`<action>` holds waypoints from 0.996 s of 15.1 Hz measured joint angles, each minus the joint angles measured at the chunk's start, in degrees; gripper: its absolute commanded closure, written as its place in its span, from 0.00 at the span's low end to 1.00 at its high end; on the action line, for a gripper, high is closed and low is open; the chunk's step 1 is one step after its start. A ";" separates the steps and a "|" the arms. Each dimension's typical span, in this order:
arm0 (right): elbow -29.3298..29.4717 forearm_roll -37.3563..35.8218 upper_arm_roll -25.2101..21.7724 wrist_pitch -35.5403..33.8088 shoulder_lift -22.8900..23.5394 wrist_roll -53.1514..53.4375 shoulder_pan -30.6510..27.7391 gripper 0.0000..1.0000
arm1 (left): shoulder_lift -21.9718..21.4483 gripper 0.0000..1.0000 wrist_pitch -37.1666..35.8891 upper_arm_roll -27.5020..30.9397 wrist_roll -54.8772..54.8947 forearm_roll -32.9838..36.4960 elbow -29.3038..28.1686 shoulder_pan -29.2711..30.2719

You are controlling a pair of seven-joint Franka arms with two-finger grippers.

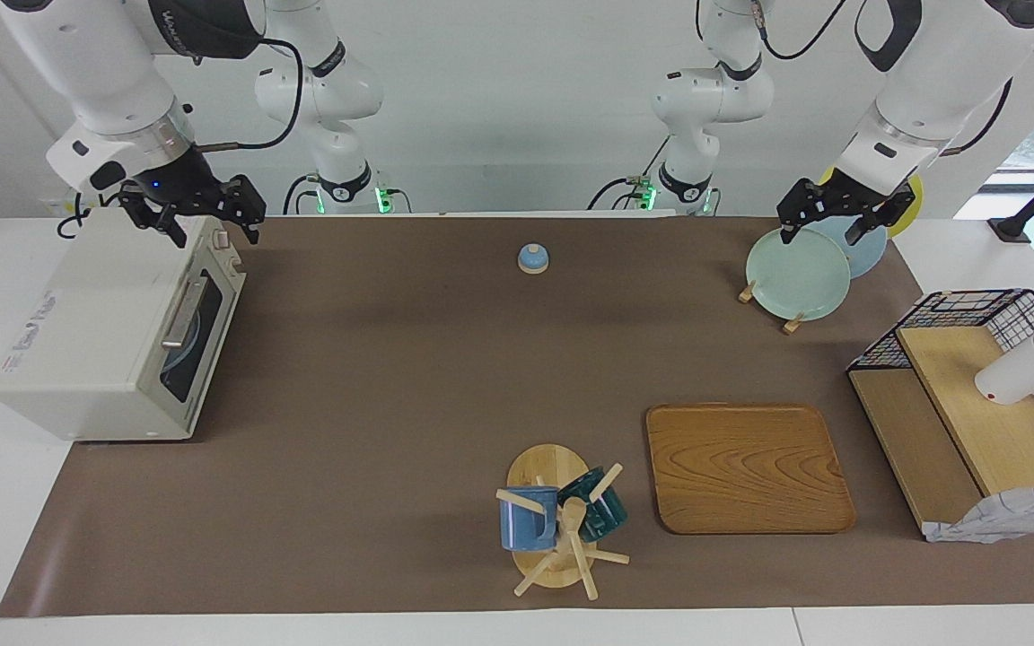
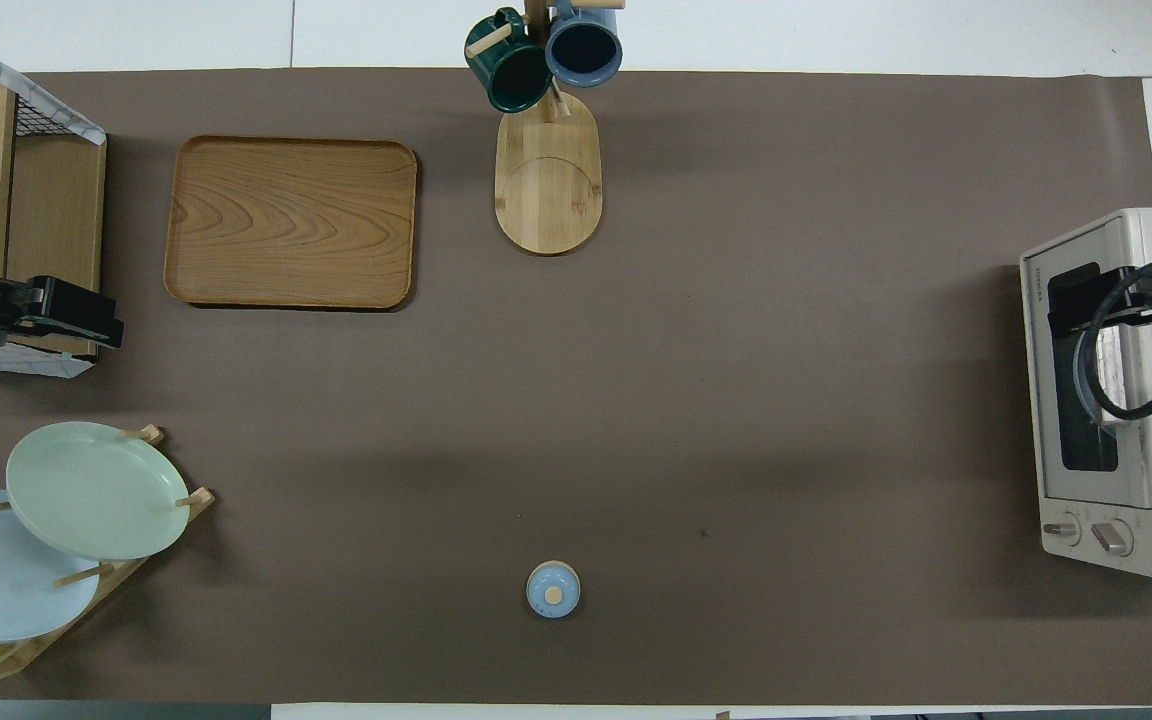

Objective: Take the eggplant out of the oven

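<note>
The cream-white oven (image 1: 95, 341) stands at the right arm's end of the table, also in the overhead view (image 2: 1151, 400). Its dark glass door (image 1: 192, 354) with the silver bar handle (image 1: 181, 312) is shut. The eggplant is hidden; only a bluish plate shows dimly through the glass. My right gripper (image 1: 212, 224) hangs open and empty over the oven's top, away from the knobs. My left gripper (image 1: 827, 229) hangs open and empty over the wire shelf beside the plate rack at the left arm's end.
A pale green plate (image 1: 797, 274) and a blue plate stand in the rack. A small blue lid (image 1: 532, 258) lies mid-table near the robots. A wooden tray (image 1: 746, 467), a mug tree (image 1: 562, 525) with two mugs and a wire shelf (image 1: 975, 404) stand farther out.
</note>
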 measured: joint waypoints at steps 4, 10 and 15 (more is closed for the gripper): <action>0.00 0.00 0.00 0.00 0.00 0.00 0.00 0.00 | 0.00 0.00 0.00 0.00 0.00 0.00 0.00 0.00; -0.04 0.04 0.06 0.00 0.00 -2.63 0.12 0.38 | 0.00 0.00 0.00 0.00 0.00 0.00 0.00 0.00; -2.21 0.05 0.56 1.13 -0.44 -5.38 0.24 1.00 | 0.00 0.00 0.00 0.00 0.00 0.00 0.00 0.00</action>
